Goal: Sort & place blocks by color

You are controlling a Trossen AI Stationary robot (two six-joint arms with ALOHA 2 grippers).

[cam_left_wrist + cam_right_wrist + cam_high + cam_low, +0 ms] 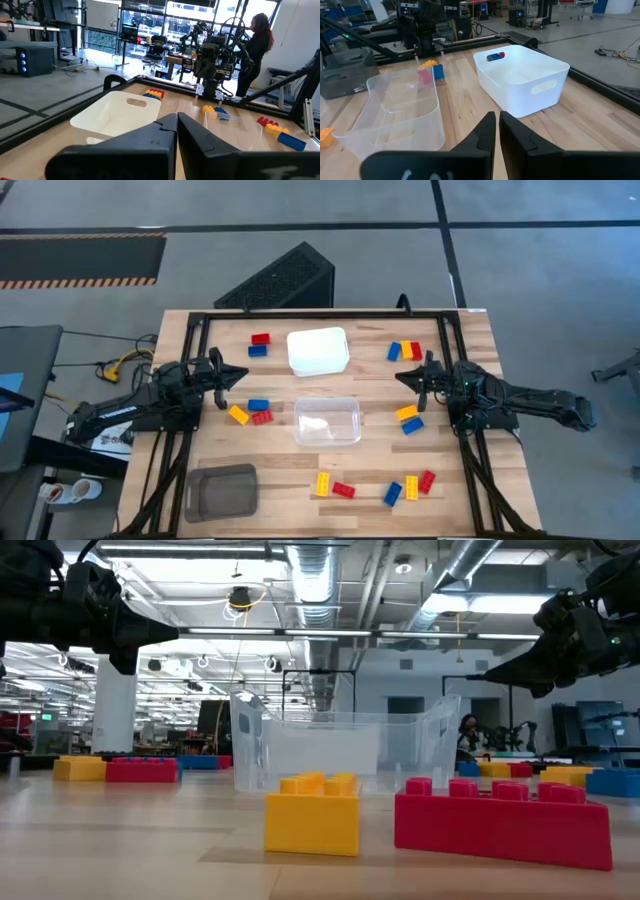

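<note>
Small red, blue and yellow blocks lie loose on the wooden table in groups: a red (261, 338) and a blue one at the far left, three (404, 351) at the far right, three (258, 412) left of the clear tray, two (409, 418) right of it, and several along the near edge (333, 487), (410, 488). My left gripper (240, 374) hovers shut over the table's left side, pointing level at the middle. My right gripper (400, 377) hovers shut at the right side, facing it. Neither holds a block.
A white tray (318, 350) stands at the far middle, a clear tray (327, 420) in the centre and a grey tray (222, 490) at the near left. A black frame (300, 313) borders the table. A person (257, 45) stands in the room beyond.
</note>
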